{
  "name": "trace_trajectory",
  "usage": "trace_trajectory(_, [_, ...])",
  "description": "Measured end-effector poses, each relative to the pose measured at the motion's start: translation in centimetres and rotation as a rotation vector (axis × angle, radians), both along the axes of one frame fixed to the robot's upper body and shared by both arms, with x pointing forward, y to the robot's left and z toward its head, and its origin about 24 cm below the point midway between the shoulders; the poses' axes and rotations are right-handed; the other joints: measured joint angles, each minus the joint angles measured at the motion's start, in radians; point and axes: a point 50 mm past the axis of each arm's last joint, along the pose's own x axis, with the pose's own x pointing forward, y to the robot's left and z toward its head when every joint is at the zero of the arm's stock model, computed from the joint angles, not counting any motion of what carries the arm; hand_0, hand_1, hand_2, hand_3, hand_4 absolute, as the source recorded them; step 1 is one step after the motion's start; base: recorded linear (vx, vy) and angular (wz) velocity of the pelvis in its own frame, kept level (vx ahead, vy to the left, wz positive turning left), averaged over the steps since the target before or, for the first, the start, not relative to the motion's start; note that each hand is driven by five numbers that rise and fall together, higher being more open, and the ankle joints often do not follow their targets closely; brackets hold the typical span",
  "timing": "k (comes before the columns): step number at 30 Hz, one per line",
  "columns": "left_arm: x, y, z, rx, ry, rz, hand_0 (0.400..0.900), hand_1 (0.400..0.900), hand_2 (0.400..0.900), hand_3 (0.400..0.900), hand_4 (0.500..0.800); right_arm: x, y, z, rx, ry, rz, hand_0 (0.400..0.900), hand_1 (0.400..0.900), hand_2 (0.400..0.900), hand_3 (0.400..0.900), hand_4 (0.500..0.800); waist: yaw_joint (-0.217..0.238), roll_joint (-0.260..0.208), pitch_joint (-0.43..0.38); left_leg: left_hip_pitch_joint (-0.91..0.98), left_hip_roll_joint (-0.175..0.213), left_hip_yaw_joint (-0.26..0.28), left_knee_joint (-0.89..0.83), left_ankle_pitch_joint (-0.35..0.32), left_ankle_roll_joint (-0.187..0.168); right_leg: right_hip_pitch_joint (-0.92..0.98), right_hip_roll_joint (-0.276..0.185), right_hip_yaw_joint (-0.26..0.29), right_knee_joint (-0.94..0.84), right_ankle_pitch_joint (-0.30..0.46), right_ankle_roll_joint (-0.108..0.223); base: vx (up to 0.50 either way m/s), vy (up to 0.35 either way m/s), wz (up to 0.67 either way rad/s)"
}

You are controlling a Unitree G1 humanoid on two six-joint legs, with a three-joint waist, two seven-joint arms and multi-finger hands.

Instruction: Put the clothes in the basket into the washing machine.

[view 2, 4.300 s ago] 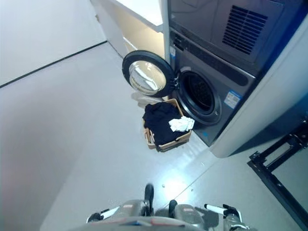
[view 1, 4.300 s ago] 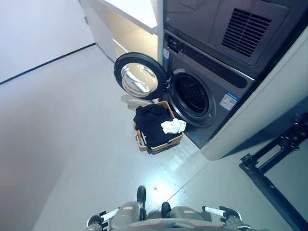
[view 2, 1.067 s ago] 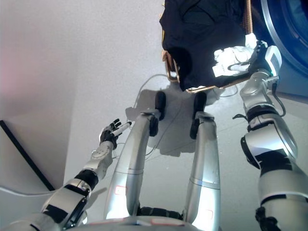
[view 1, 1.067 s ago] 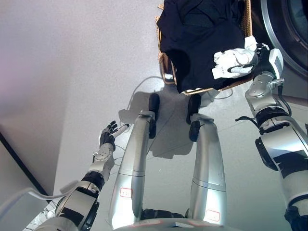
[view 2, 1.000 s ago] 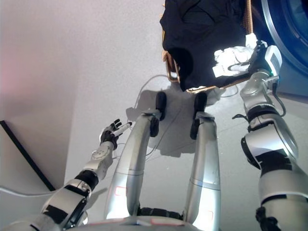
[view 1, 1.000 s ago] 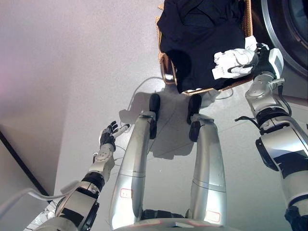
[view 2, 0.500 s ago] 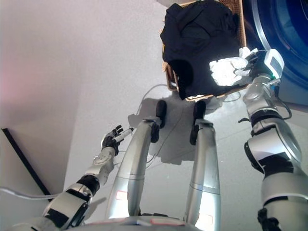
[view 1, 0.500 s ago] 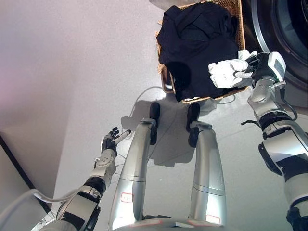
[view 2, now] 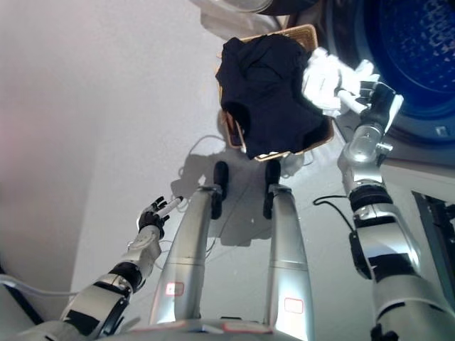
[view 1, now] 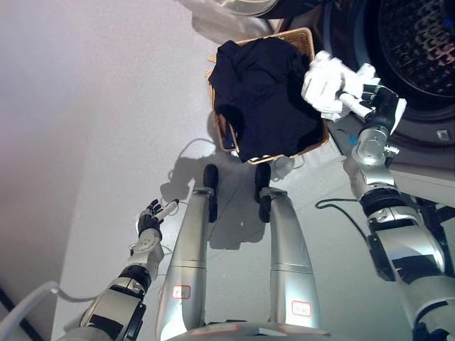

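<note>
The right hand (view 1: 375, 103) has its fingers curled round a crumpled white garment (view 1: 325, 84), held above the right edge of the woven brown basket (view 1: 302, 37), probably for carrying to the grey washing machine's open drum (view 1: 416, 53). A black garment (view 1: 263, 96) fills the basket. The left hand (view 1: 150, 222) hangs relaxed, holding nothing.

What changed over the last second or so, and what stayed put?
The right robot hand has lifted the white garment off the dark clothes toward the washer opening. The basket, the dark clothes and the left robot hand stay as before; the camera shifted.
</note>
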Motion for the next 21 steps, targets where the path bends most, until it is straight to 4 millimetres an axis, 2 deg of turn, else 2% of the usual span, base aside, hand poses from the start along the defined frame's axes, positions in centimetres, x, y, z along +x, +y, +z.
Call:
trace_trajectory(4, [-0.2,0.1,-0.1,-0.002,0.013,0.010,0.900,0.900,0.900,0.900,0.800,-0.5,-1.1,-0.2,0.371,-0.152,-0.109,0.400,0.400,0.400,0.400,0.500,-0.008,0.000,0.000,0.030,0.000,0.011,-0.007,-0.008,0.009,0.028,0.001,0.014,-0.013,-0.003,0.003,0.02,0.001,-0.08])
trace_trajectory(8, [-0.3,0.7,-0.2,-0.011,0.028,0.038,0.900,0.900,0.900,0.900,0.800,0.2,-1.8,0.8,0.649,-0.253,-0.183,0.400,0.400,0.400,0.400,0.500,-0.005,0.000,0.000,0.050,0.000,0.021,-0.014,-0.009,0.011,0.042,0.002,0.027,-0.019,0.001,0.008,0.02,-0.019,0.00])
trace_trajectory(10, [-0.4,0.8,-0.3,-0.013,0.031,0.038,0.900,0.900,0.900,0.900,0.800,0.7,-2.1,2.3,0.746,-0.288,-0.203,0.400,0.400,0.400,0.400,0.500,0.014,0.002,-0.001,0.061,-0.001,0.030,-0.019,-0.009,0.011,0.044,0.003,0.038,-0.020,0.004,0.010,0.04,-0.034,-0.02])
trace_trajectory(16, [-0.9,0.7,-0.6,-0.027,0.044,0.038,0.900,0.900,0.900,0.900,0.800,0.5,-4.4,5.8,0.829,-0.380,-0.237,0.400,0.400,0.400,0.400,0.500,0.083,0.036,-0.010,0.064,-0.003,0.048,-0.023,-0.013,0.014,0.033,0.000,0.055,-0.003,0.003,0.010,0.10,-0.072,0.02])
trace_trajectory(21, [-2.1,0.5,-1.7,-0.036,0.093,0.026,0.900,0.900,0.900,0.900,0.800,0.7,-4.4,8.7,0.859,-0.449,-0.211,0.400,0.400,0.400,0.400,0.500,0.106,0.084,-0.017,0.077,-0.013,0.076,-0.018,-0.018,0.017,0.017,-0.010,0.080,0.043,-0.019,0.009,0.13,-0.080,0.03])
